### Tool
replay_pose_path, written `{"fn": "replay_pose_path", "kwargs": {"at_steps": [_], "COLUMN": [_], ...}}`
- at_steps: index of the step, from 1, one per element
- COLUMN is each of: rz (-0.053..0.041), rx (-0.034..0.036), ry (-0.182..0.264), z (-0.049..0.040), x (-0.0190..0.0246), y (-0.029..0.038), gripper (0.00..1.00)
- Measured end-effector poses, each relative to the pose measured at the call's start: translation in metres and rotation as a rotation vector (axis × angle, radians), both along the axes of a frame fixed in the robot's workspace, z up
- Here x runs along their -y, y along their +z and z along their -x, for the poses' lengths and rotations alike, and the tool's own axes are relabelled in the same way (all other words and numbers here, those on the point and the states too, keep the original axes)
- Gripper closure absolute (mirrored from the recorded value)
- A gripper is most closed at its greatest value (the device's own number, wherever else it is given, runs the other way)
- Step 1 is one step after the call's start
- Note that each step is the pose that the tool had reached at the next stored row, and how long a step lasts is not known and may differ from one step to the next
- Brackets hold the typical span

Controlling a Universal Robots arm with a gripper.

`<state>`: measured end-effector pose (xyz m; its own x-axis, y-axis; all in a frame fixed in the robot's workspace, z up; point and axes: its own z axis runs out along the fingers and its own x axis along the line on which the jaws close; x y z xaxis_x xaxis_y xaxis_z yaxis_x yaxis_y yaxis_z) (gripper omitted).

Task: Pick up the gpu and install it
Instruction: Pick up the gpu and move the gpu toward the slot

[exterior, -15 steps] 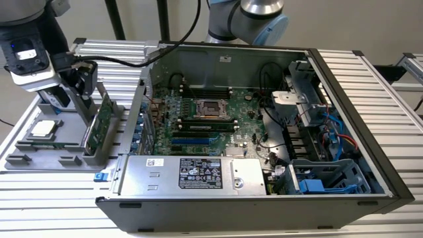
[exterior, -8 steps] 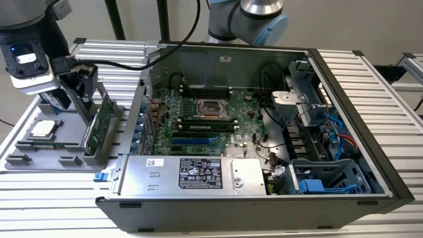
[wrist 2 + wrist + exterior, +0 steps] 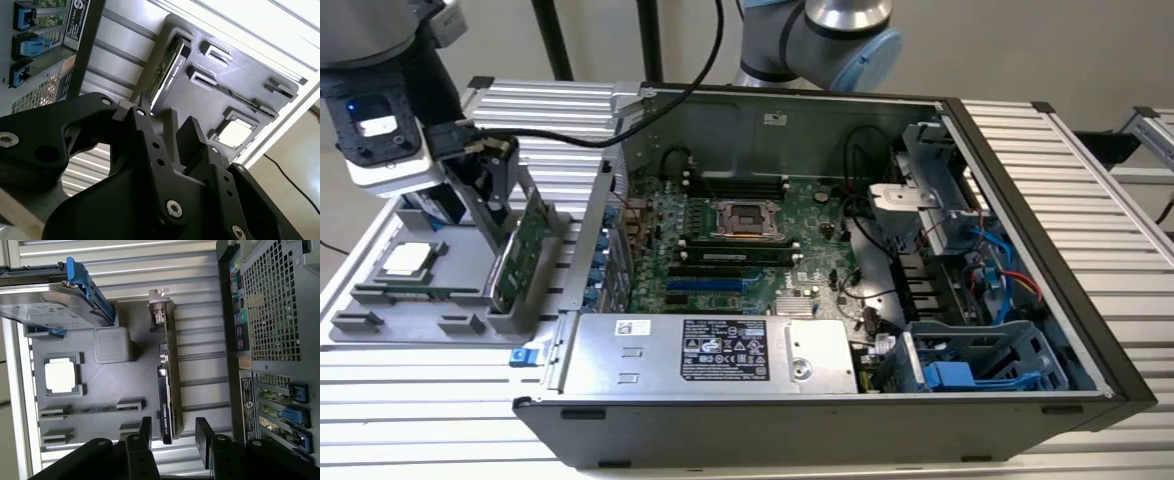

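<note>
Black gripper (image 3: 173, 422), fingers spread, is hovering at the thin green-and-black gpu card (image 3: 167, 400) standing along the grey tray's (image 3: 130, 382) edge; likely light, stiff, fragile: pinch its flat faces

The black gripper (image 3: 167, 117) hangs with its jaws apart, close to the near end of the gpu (image 3: 170, 65). The gpu stands on edge in a slot of the grey tray (image 3: 210, 97). A square processor chip (image 3: 234, 133) lies in a pocket of the same tray, and the computer case (image 3: 40, 92) stands beside it.
</note>
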<state>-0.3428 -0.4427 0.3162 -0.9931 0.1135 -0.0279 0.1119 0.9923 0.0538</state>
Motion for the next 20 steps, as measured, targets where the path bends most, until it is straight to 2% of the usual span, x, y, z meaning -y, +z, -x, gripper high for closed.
{"fn": "replay_pose_path", "kwargs": {"at_steps": [20], "rz": [0.0000], "rx": [0.0005], "ry": [0.000], "z": [0.0005], "x": [-0.0007], "y": [-0.0199], "gripper": [0.00]}}
